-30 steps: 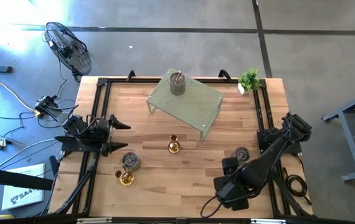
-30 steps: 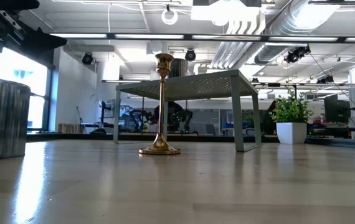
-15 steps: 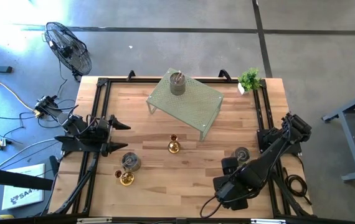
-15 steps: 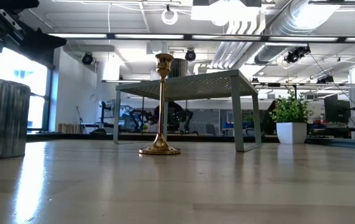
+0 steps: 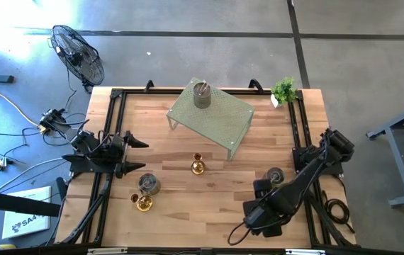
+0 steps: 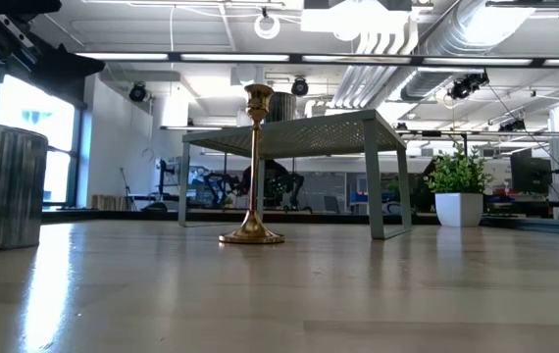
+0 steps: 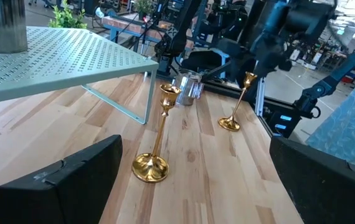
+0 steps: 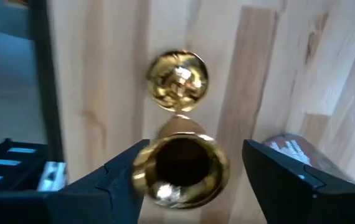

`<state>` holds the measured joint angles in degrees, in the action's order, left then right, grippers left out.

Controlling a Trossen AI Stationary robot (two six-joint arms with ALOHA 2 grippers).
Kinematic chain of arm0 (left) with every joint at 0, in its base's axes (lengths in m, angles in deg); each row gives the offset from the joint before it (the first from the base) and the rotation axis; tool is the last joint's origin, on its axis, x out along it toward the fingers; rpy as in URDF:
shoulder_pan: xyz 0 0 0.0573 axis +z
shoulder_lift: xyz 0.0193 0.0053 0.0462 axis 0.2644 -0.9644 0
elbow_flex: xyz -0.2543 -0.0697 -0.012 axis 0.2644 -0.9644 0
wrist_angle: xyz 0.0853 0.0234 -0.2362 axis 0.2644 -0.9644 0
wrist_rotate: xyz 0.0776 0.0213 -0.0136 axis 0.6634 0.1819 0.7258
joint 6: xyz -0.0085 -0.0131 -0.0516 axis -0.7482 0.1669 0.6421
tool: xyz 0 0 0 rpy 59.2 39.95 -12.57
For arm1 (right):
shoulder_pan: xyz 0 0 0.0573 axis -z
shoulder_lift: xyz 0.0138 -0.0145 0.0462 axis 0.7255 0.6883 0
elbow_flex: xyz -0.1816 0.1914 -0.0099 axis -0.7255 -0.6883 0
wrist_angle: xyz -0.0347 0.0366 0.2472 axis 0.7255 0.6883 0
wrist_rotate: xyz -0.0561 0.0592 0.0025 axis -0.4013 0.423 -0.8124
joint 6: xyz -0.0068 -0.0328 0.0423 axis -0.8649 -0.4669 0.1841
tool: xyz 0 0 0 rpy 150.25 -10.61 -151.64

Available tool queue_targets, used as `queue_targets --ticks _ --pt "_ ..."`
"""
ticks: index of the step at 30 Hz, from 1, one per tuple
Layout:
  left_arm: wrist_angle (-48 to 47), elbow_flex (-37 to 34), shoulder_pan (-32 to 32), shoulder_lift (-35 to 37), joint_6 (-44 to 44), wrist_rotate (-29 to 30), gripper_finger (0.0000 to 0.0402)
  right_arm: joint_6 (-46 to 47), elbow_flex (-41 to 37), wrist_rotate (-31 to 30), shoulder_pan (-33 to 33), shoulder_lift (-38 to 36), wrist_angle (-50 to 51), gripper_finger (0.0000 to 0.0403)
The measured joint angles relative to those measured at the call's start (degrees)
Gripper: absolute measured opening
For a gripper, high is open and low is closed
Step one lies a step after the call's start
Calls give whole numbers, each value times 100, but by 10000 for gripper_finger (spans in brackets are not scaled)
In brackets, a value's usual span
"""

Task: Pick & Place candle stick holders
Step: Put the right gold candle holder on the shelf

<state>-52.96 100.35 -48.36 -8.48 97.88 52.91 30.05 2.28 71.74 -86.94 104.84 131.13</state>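
My right gripper (image 8: 193, 186) is open at the table's near right. It points down over an upright gold candle stick holder (image 8: 179, 163), with one finger on either side of the holder's top cup. This holder also shows in the left wrist view (image 7: 238, 102) and is hidden under the gripper (image 5: 261, 188) in the high view. A second gold holder (image 5: 198, 166) stands on its round base mid-table. A third gold holder (image 5: 144, 203) and a grey cup (image 5: 149, 183) stand near left. Another grey cup (image 5: 275, 175) stands beside the right arm. One more grey cup (image 5: 201, 94) stands on the rack. My left gripper (image 5: 145, 156) is open and empty at the left. My right gripper comes from above, pointing down. One finger (image 8: 124, 177) lies close against the rim of the gold holder's top cup (image 8: 141, 171), and I cannot tell whether it touches. The other finger (image 8: 283, 180) stands apart from the cup. The holder stands upright on its base (image 8: 177, 81).
The pale green perforated rack (image 5: 220, 117) stands on its legs at the far middle. A small potted plant (image 5: 283, 90) is at the far right corner. Black frame rails run along the table's left and right edges. Bare wood lies between the middle holder and the near edge.
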Motion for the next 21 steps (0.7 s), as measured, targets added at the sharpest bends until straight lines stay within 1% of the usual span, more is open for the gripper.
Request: queue_targets --ticks 4,16,21 --pt "0 0 -1 1 0 0 399 -3 -195 -64 14 1 -68 239" --pt "-29 2 -1 1 -4 17 399 -7 -83 34 21 2 -331 238" --pt "-28 0 0 1 -4 17 399 -5 -83 88 23 2 -327 228"
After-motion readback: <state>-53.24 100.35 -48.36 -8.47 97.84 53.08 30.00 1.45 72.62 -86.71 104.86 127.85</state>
